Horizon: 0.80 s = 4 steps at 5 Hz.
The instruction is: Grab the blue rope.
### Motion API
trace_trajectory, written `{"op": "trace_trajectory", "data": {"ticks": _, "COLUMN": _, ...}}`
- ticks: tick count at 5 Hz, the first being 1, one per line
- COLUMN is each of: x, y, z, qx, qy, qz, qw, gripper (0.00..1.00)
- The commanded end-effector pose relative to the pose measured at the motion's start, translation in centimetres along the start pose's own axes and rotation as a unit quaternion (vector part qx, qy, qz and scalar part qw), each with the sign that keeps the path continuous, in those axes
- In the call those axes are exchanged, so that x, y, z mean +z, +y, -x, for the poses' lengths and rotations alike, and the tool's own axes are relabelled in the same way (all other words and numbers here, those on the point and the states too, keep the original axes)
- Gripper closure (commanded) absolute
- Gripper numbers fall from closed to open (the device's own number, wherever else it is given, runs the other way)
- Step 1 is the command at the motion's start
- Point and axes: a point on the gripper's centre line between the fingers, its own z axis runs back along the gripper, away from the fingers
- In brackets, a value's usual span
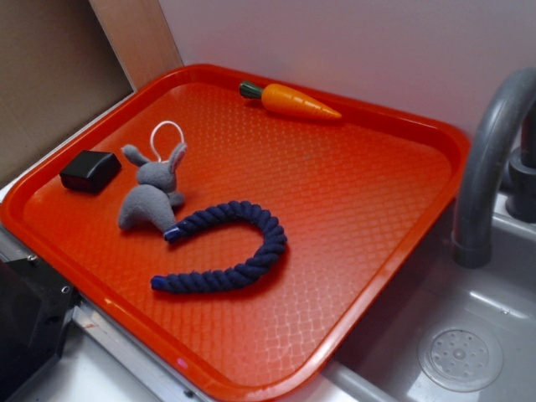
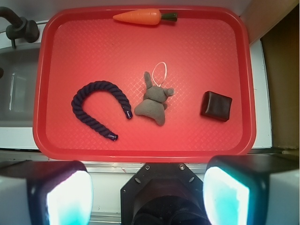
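Observation:
The blue rope (image 1: 239, 247) is a dark navy twisted rope bent in a horseshoe on the red tray (image 1: 360, 201). It also shows in the wrist view (image 2: 96, 107), left of centre, its two bound ends pointing toward me. My gripper (image 2: 147, 194) hangs high above the tray's near edge, well back from the rope. Its jaws stand wide apart and hold nothing. The gripper itself does not show in the exterior view.
A grey plush bunny (image 1: 151, 191) with a white loop lies right beside one rope end (image 2: 153, 100). A black block (image 1: 90, 170) sits at the tray's left, an orange carrot (image 1: 293, 100) at the far rim. A grey sink with faucet (image 1: 490, 159) adjoins the tray.

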Motion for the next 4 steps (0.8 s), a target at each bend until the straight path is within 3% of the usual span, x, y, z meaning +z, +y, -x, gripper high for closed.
{"op": "trace_trajectory", "data": {"ticks": 1, "x": 0.0, "y": 0.0, "z": 0.0, "qx": 0.0, "qy": 0.0, "qz": 0.0, "qw": 1.0, "gripper": 0.0}}
{"op": "trace_trajectory", "data": {"ticks": 2, "x": -1.7, "y": -2.9, "z": -1.1, "qx": 0.023, "qy": 0.012, "qz": 0.009, "qw": 1.0, "gripper": 0.0}}
{"op": "trace_trajectory", "data": {"ticks": 4, "x": -4.6, "y": -7.6, "z": -4.9, "qx": 0.084, "qy": -0.014, "qz": 0.073, "qw": 0.994, "gripper": 0.0}}
